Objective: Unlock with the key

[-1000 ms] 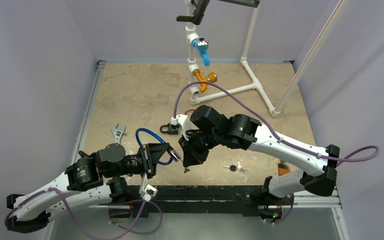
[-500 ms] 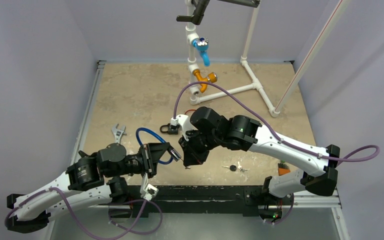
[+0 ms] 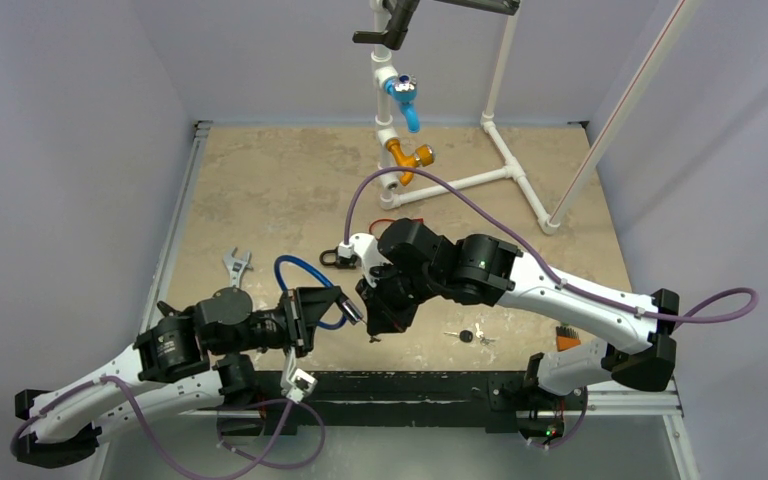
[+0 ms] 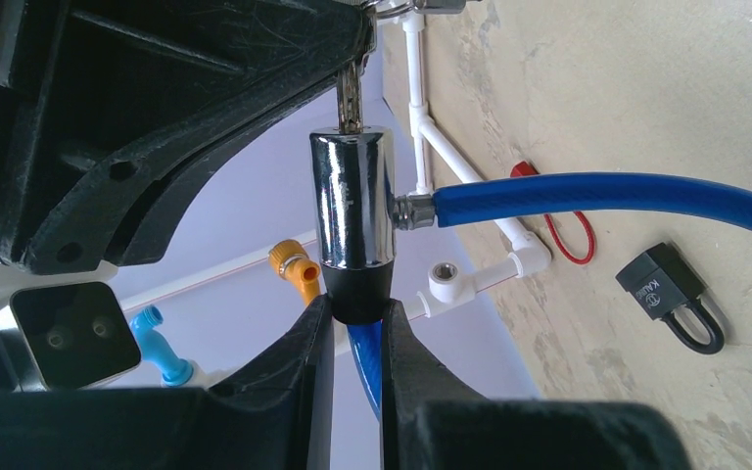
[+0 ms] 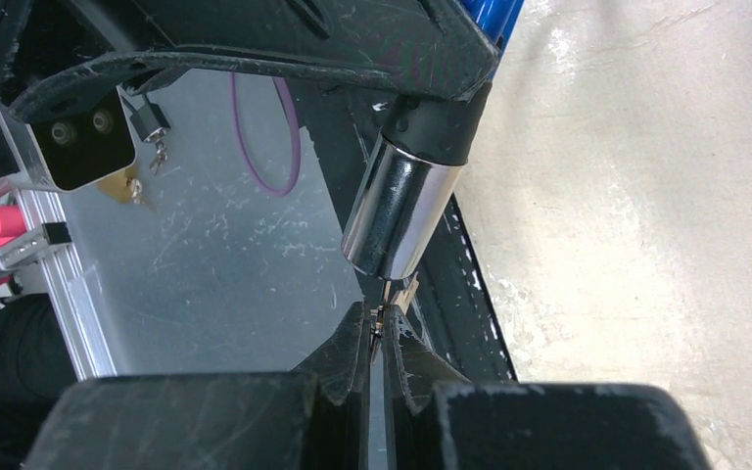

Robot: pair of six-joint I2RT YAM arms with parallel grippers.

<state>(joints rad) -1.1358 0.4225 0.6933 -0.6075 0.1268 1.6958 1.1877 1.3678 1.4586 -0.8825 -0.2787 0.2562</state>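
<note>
The lock is a chrome cylinder with a black end on a blue cable. My left gripper is shut on the black end and holds it above the table's near edge. My right gripper is shut on a small key, whose blade meets the chrome end of the cylinder. In the left wrist view the key enters the top of the cylinder. From above, the left gripper and the right gripper face each other closely.
A black padlock and a red loop lie behind the grippers. A wrench lies at the left, and a bunch of spare keys near the front. A white pipe frame with a blue tap and an orange valve stands at the back.
The right arm has stayed still. The left arm and the lock have stayed still.
</note>
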